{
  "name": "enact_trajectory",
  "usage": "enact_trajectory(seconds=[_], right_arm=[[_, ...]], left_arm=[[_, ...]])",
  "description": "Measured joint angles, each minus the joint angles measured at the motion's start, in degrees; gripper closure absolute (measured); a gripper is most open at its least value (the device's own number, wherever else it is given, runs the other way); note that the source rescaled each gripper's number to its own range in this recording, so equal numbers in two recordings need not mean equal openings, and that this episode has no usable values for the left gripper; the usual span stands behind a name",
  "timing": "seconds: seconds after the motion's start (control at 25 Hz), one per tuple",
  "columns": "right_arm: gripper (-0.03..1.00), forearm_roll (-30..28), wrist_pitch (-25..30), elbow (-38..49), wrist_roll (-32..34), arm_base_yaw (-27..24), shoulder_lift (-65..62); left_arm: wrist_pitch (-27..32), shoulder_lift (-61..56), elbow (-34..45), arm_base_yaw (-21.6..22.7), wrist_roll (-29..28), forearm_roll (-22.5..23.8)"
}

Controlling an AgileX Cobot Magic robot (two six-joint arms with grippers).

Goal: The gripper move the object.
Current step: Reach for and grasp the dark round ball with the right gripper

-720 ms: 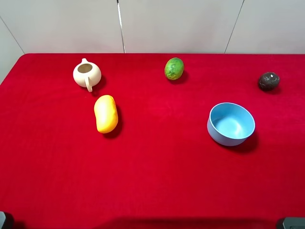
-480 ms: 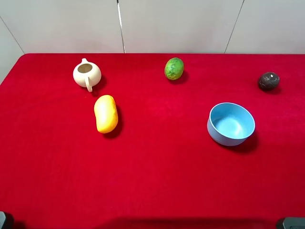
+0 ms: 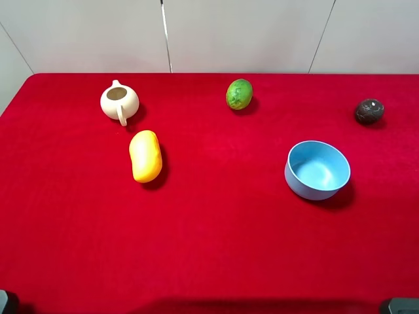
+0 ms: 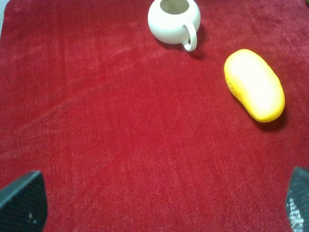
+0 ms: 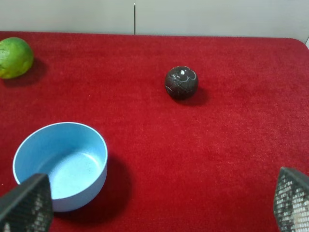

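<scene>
Ball (image 3: 369,111) sits on the red cloth (image 3: 216,248), beyond the bowl (image 3: 317,170) and to its right, apart from it, untouched. I see left gripper (image 4: 160,205) and right gripper (image 5: 159,203) both spread wide, holding nothing.

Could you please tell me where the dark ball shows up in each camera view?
Exterior high: ball at far right, near the back edge of the cloth, back-right of the bowl.
Left wrist: not in view.
Right wrist: ball beyond the bowl, apart from it.
Shared landmark: the bowl, in the exterior and right wrist views.
</scene>
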Motion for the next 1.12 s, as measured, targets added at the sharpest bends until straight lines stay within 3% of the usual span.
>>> enact_trajectory(seconds=[0.4, 1.12], right_arm=[[-0.03, 0.35, -0.05, -0.56, 0.00, 0.00, 14.78], [-0.03, 1.96, -1.60, -17.08, 1.60, 0.00, 52.31]], left_arm=[[0.00, 0.00, 0.00, 0.00, 0.00, 0.00], [0.00, 0.00, 0.00, 0.00, 0.00, 0.00]])
